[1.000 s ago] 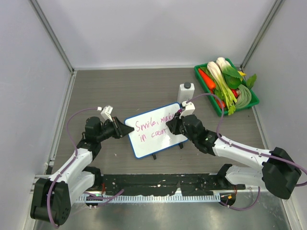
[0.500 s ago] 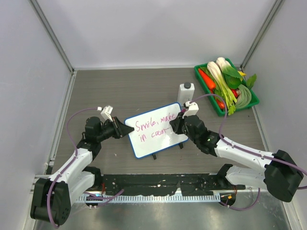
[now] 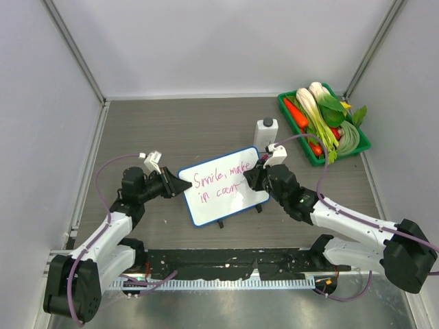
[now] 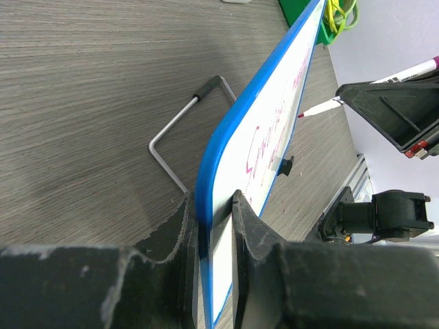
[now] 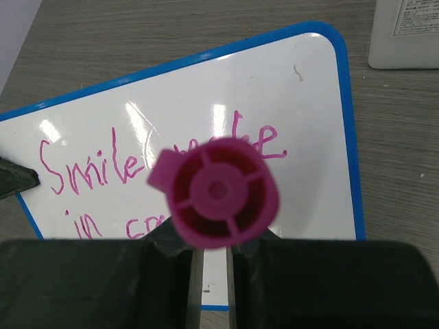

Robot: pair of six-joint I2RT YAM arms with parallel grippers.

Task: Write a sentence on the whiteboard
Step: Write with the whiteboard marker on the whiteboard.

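Observation:
The whiteboard, white with a blue rim, stands tilted on its feet at the table's middle. The sentence in magenta reads roughly "Smile, make / in coun". My left gripper is shut on the board's left edge; the left wrist view shows the blue rim between the jaws of this gripper. My right gripper is shut on a magenta marker over the board's right half. The marker's tip is close to the board's face; contact cannot be told.
A white bottle stands just behind the board's right corner and shows in the right wrist view. A green tray of vegetables sits at the back right. The board's wire stand rests on the table behind it.
My right gripper with the marker has shifted slightly right and back along the board. The left gripper and the board have not moved.

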